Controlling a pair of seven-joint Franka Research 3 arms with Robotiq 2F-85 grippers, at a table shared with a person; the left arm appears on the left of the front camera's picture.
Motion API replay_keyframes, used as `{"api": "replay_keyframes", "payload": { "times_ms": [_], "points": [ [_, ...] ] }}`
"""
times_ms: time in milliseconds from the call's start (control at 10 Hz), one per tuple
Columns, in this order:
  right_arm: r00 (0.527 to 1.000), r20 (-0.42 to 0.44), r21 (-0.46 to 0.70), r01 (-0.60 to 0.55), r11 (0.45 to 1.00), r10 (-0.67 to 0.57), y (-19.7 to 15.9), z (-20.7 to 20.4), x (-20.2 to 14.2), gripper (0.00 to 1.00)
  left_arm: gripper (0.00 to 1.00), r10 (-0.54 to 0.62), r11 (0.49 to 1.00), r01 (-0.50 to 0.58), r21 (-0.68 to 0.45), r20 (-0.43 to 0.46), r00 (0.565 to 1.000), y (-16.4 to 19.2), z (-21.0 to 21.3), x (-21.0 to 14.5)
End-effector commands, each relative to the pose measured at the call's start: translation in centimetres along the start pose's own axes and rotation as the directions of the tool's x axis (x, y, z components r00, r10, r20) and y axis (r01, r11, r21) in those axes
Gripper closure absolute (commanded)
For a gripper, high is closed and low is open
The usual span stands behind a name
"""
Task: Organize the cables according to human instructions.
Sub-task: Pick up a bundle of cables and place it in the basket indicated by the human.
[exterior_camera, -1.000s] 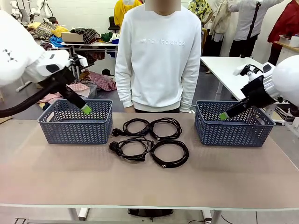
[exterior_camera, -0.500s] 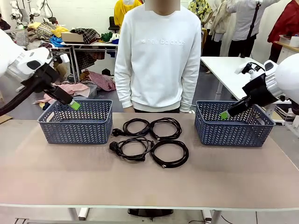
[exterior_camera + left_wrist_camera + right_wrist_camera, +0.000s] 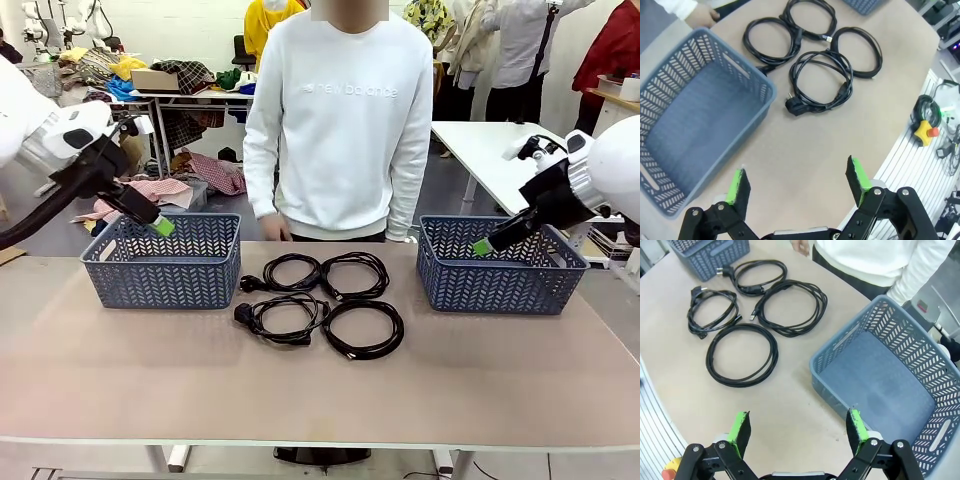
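wall (image 3: 190, 25): white | side table (image 3: 478, 140): white | floor (image 3: 445, 195): grey, strewn clothes (image 3: 215, 172)

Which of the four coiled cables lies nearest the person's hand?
The back-left power cord, plug toward the left basket: the person's hand sits just beyond it; the other three lie farther right or nearer the robot.

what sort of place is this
Probably a robotics lab or data-collection room: a white left arm and right arm at a worktable, an emergency-stop button beside it, and clothes heaped on a table behind.
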State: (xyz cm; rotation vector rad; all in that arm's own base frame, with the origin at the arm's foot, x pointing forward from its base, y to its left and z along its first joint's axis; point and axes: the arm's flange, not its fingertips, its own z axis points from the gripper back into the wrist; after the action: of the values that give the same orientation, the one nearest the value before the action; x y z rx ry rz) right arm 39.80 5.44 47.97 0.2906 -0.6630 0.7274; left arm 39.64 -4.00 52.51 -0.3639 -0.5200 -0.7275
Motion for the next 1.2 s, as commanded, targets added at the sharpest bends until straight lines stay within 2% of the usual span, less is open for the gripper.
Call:
{"api": "replay_keyframes", "payload": {
  "times_ms": [0,1100],
  "points": [
    [1.0,0.008,0.006,0.006,1.0,-0.006,-0.04,-0.05,0.02,0.0,0.0,-0.014,1.0,0.014,-0.003,0.009,1.0,0.39,0.04,-0.27],
    [1.0,0.008,0.006,0.006,1.0,-0.006,-0.04,-0.05,0.02,0.0,0.0,-0.014,1.0,0.014,-0.003,0.009,1.0,0.39,0.04,-0.27]
  ]
}}
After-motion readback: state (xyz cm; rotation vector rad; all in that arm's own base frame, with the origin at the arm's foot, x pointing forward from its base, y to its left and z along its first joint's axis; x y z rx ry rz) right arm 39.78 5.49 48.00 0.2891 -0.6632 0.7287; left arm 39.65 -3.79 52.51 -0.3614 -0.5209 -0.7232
